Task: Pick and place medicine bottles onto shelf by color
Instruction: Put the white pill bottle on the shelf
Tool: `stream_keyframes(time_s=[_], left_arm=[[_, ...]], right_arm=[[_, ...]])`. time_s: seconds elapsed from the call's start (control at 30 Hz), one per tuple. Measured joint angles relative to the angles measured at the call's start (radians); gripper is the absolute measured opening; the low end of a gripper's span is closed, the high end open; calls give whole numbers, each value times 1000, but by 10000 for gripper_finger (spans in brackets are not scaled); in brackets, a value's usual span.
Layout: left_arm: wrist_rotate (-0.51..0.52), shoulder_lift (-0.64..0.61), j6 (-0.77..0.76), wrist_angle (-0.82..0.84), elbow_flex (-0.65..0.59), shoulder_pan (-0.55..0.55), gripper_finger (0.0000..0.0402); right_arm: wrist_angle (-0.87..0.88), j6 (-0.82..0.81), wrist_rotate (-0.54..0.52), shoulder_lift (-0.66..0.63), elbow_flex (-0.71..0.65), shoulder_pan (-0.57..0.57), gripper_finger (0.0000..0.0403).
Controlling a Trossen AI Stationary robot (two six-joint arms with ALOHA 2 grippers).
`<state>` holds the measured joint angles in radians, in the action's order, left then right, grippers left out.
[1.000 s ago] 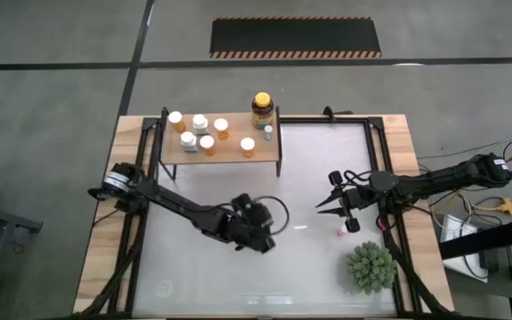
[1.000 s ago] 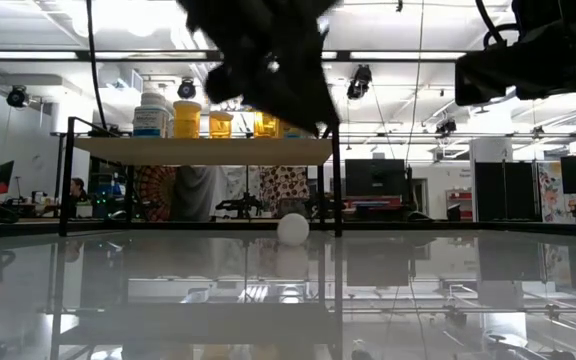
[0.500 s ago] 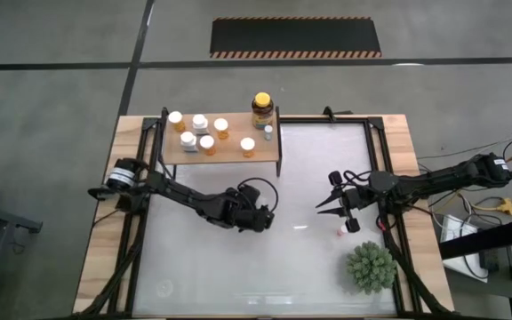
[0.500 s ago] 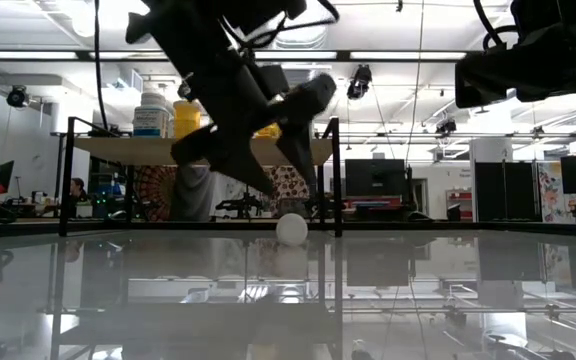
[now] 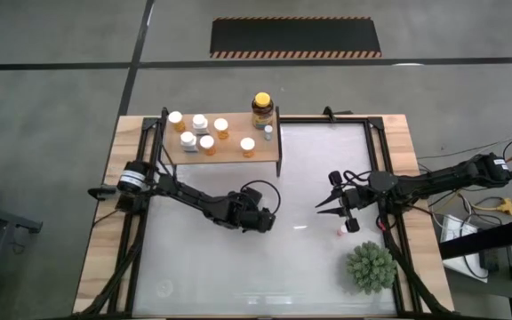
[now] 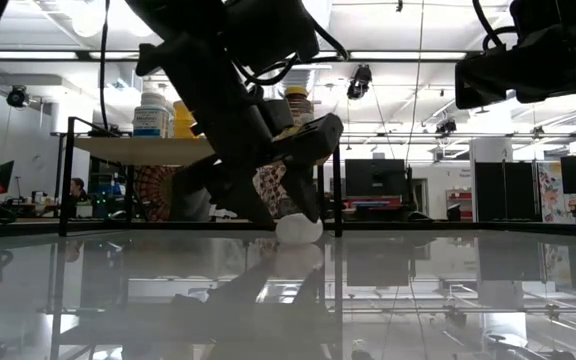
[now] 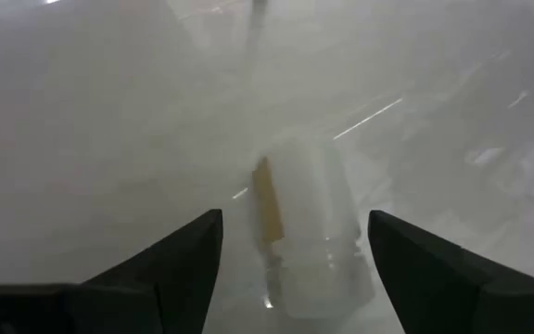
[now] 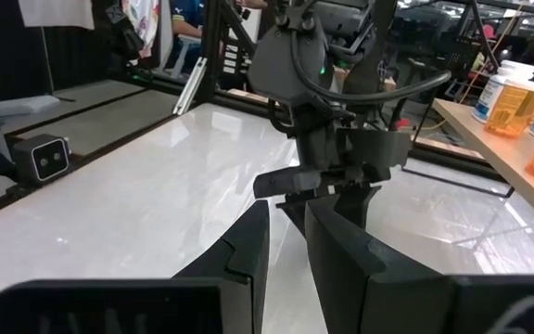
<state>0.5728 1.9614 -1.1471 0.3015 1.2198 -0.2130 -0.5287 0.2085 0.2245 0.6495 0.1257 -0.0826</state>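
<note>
Left gripper (image 7: 290, 269) lowered over white-labelled orange bottle (image 7: 309, 218); fingers (image 7: 170, 264) spread wide, bottle between, ungripped.

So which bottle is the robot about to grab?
Find the white tabletop, then the left gripper near its middle. Between its open fingers lies an orange bottle with a white label, tipped on its side. Other bottles stand upright on the shelf.

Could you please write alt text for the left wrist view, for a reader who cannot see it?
An orange medicine bottle with a white label lies on its side on the glossy white tabletop, between the open fingers of the left gripper, which is lowered around it but not closed on it.
</note>
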Motion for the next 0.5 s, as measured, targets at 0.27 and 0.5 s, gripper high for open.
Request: stream_keyframes(time_s=[0.27, 0.5], left_arm=[[-18, 0, 26, -4, -19, 0, 209], [-15, 0, 29, -12, -63, 0, 150]], right_arm=[[0, 0, 0, 0, 0, 0, 66], [0, 0, 0, 0, 0, 0, 66]])
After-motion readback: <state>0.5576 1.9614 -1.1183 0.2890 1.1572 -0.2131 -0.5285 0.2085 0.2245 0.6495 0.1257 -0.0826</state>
